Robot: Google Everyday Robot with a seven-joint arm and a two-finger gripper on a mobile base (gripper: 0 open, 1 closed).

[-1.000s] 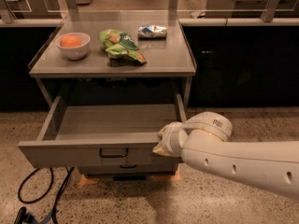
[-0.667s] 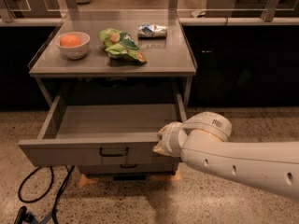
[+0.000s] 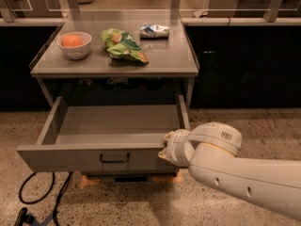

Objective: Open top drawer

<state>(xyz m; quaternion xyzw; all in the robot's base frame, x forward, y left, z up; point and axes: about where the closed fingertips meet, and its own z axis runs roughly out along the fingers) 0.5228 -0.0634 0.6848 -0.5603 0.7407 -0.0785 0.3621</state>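
Note:
The top drawer (image 3: 70, 157) of the grey metal cabinet stands pulled far out, its plain grey tray interior (image 3: 117, 121) bare. A small black bracket handle (image 3: 114, 158) sits at the centre of its front. My gripper (image 3: 165, 147) is at the right end of the drawer front, by its top edge, at the end of the white arm (image 3: 235, 168). The gripper's tips show to the left of the wrist.
On the cabinet top (image 3: 164, 60) are a white bowl with an orange (image 3: 74, 44), a green chip bag (image 3: 123, 45) and a small white-blue packet (image 3: 154, 30). A black cable (image 3: 37, 199) lies on the speckled floor at lower left. Dark counters stand behind.

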